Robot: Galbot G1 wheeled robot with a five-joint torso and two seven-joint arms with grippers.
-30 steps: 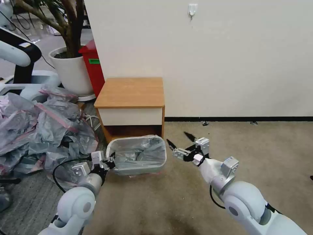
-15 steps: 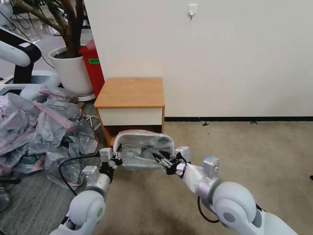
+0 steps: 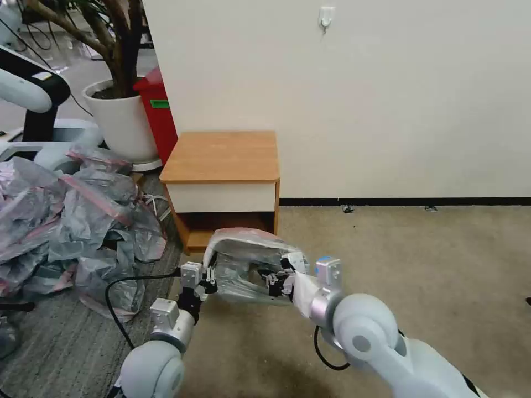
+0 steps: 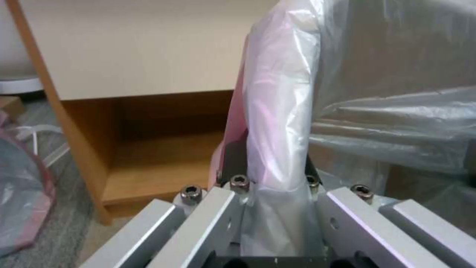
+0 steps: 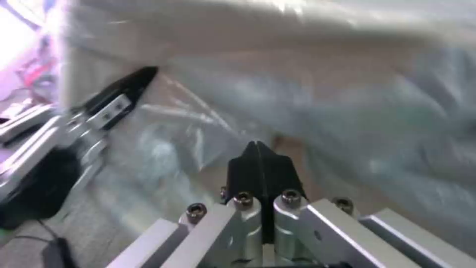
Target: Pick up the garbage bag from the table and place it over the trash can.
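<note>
Now my left gripper (image 3: 209, 275), fingers pinching the bag-lined can (image 3: 246, 265), has lifted it off the carpet, tipped, before the table (image 3: 221, 156).

Left end effector (image 3: 209, 278) and right end effector (image 3: 275, 278) face each other, both clamped closed.

We are seeing the trash can (image 3: 251, 265) tipped on its side just in front of the counter (image 3: 221, 166), its cream body wrapped in the garbage bag (image 3: 243, 240), a thin, crinkly, translucent grey film with a pink rim band. The counter, light wood with a white drawer front and open lower shelf, is standing against the wall.
</note>
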